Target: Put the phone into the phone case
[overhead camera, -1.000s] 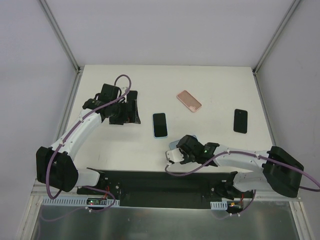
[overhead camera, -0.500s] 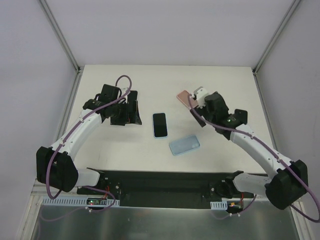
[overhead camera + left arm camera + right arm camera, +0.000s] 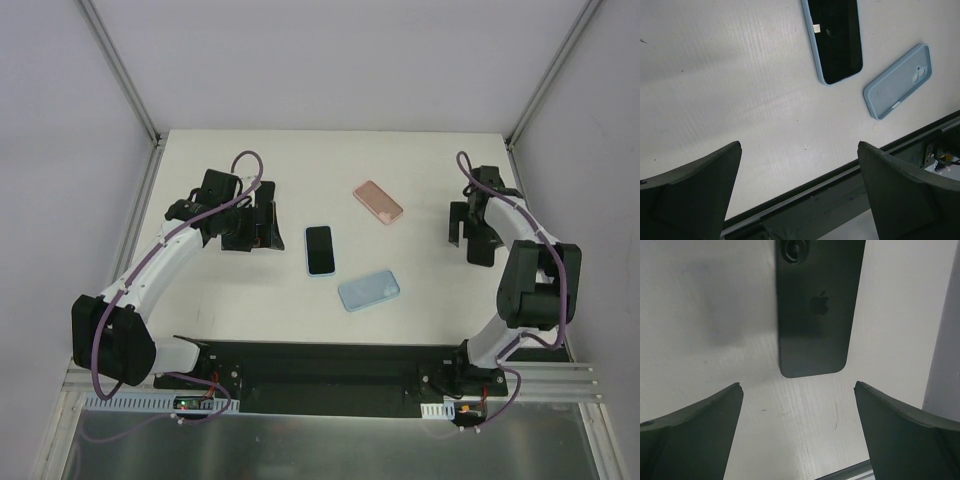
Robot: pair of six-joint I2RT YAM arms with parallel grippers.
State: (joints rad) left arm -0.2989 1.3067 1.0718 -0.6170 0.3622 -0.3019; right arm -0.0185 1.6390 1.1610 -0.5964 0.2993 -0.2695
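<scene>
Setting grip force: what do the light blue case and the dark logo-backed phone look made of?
Light blue phone case: probably soft silicone or rubbery plastic, matte; no glare, rounded moulded rim.
Dark grey logo-backed phone: likely frosted glass or coated metal, satin; even soft sheen, faint logo.

Left claw [image 3: 799,147] spread wide w/ nothing btwn its fingers, over white bench [image 3: 730,75]; dark-screen phone [image 3: 836,37] w/ pale blue edge lies flat at top, blue case [image 3: 897,80] near it on the right, not touching, camera cutout visible; black rail [image 3: 830,200] along bench edge at bottom.
</scene>
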